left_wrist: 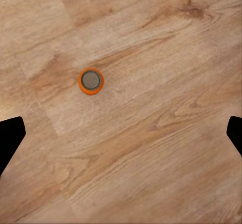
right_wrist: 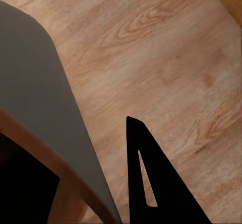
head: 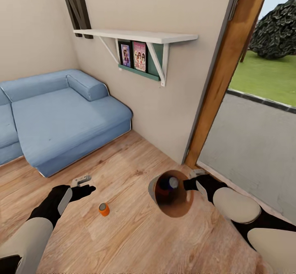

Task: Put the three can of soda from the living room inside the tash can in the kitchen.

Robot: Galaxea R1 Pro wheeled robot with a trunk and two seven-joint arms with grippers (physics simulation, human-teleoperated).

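Observation:
An orange can of soda (head: 104, 209) stands upright on the wood floor, its silvery top facing up (left_wrist: 91, 81). My left gripper (head: 88, 190) hovers above the floor just left of it, open with its fingers wide apart (left_wrist: 121, 133) and nothing between them. My right gripper (head: 191, 183) is shut on the rim of the tash can (head: 181, 208), held tilted above the floor with its orange-brown inside facing me. A dark blue can of soda (head: 167, 183) lies inside it. In the right wrist view the bin's grey wall (right_wrist: 35, 93) passes beside one black finger (right_wrist: 151, 183).
A blue sofa (head: 57, 118) fills the left of the room. A white wall shelf (head: 135, 35) with picture books hangs ahead. A wood-framed glass door (head: 222, 72) stands to the right, close to my right arm. Wood floor (head: 135, 233) lies around the orange can.

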